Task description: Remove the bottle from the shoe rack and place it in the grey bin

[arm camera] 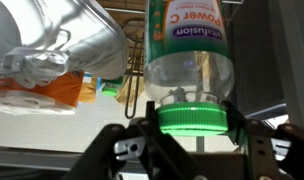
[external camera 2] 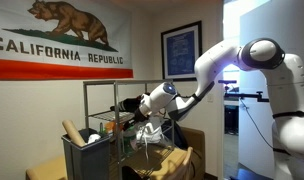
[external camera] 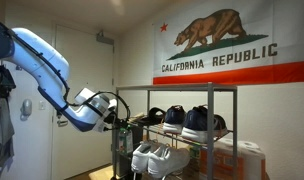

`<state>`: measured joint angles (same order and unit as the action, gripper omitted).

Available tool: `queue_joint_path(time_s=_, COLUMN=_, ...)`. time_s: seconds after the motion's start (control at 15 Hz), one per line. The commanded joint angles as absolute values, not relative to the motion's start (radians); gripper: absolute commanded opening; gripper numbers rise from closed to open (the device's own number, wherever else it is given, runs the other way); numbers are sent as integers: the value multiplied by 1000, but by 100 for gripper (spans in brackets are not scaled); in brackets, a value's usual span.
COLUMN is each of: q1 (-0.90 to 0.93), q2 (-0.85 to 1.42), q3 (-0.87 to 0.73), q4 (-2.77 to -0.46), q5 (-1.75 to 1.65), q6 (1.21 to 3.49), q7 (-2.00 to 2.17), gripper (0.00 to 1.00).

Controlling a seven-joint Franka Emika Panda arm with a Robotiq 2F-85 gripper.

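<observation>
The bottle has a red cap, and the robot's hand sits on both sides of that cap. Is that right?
Not quite. The wrist view shows the cap on the bottle is green, not red. The hand does sit on both sides of that cap.

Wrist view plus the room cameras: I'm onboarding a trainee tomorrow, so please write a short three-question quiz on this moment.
1. True or false: the bottle has a red cap.
2. In the wrist view, where does the bottle's cap sit? A) between the fingers of the hand B) lying on the floor C) inside a drawer
3. Fill in: the flag on the wall reads "California ____".
Key: 1 false, the cap is green; 2 A; 3 Republic.
</observation>
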<state>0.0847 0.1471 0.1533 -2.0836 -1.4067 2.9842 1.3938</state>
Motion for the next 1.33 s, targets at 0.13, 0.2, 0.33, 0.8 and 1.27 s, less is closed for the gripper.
queue_joint_path(time_s=0.13, q1=87, q2=159, q3=147, q4=-2060, q5=-1517, q6=2989, q7=1503, gripper=40)
queue_joint_path(time_s=0.2, q1=85, q2=156, q3=149, q4=-2068, q5=-1509, q6=2989, q7=1494, gripper=40)
queue_joint_path(time_s=0.33, q1=81, q2=147, q3=152, q4=-2089, q5=-1472, q6=2992, q7=1460, gripper=40)
queue_joint_path(time_s=0.8, q1=63, q2=101, q3=161, q4=-2162, q5=-1253, q6=2978, q7=1278, gripper=40)
queue_joint_path(time_s=1.27, q1=62, q2=32, q3=183, q4=-2243, q5=-928, q6=2956, q7=1001, gripper=40)
